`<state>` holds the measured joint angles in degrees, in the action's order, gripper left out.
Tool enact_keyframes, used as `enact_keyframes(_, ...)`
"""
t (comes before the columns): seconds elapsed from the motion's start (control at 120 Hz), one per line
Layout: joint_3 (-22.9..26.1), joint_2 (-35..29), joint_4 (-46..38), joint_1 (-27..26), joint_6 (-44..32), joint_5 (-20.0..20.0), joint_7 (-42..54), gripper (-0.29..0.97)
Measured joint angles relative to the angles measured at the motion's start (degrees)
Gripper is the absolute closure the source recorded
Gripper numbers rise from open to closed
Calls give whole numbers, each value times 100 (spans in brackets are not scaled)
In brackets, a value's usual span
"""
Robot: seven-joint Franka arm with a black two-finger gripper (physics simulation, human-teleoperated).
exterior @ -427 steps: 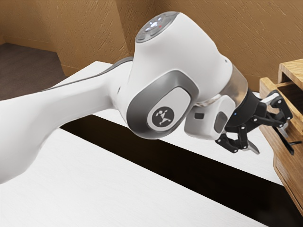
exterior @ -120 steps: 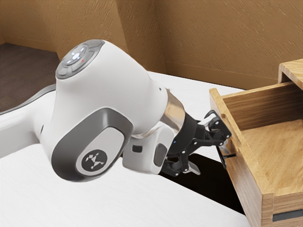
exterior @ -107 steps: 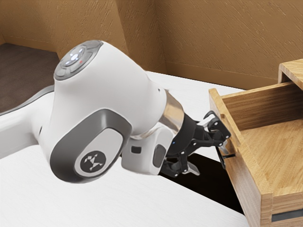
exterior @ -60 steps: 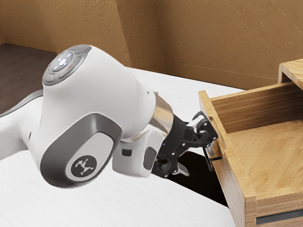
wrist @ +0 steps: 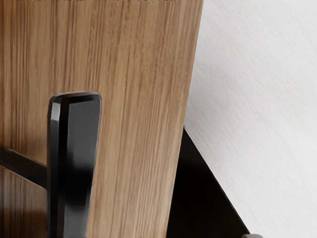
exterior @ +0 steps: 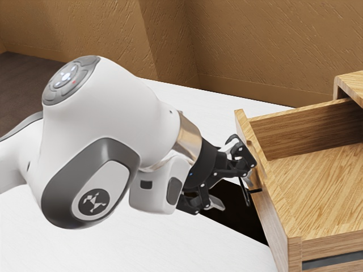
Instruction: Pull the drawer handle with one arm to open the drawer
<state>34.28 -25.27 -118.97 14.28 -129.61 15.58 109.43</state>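
At the right of the exterior frame, the drawer stood open, projecting from the wooden cabinet toward the frame's left, with its bare wooden floor and inner walls exposed. The drawer front faced the arm. The black handle, a slim bar, stood off from the drawer front near the lower centre-right of the frame.

In the wrist frame, the drawer front occupied the left and centre as vertically grained wood. The handle appeared at lower left as a dark upright bar, close to the camera.

The tool sat just left of the drawer front, at the handle. Its fingers were spread apart. The upper finger lay against the handle region. The lower finger hung well below and to the left, clear of the bar. Whether the upper finger actually touched the bar cannot be told.

The white arm filled the left and centre of the exterior frame. The white table extended behind the arm. A dark gap in the table lay under the tool, and showed at the wrist frame's lower centre. A brown textured wall closed the top of the exterior frame.
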Motion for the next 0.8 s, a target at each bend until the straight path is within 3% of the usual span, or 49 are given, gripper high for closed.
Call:
enact_keyframes(0.283,0,-12,0,5,6,21,-6,31)
enact_keyframes(0.575,0,-35,31,16,-2,40,-12,45)
enact_keyframes(0.625,1,-37,39,19,-5,41,-11,36)
enact_keyframes(0.8,3,-52,53,25,-2,9,-14,42)
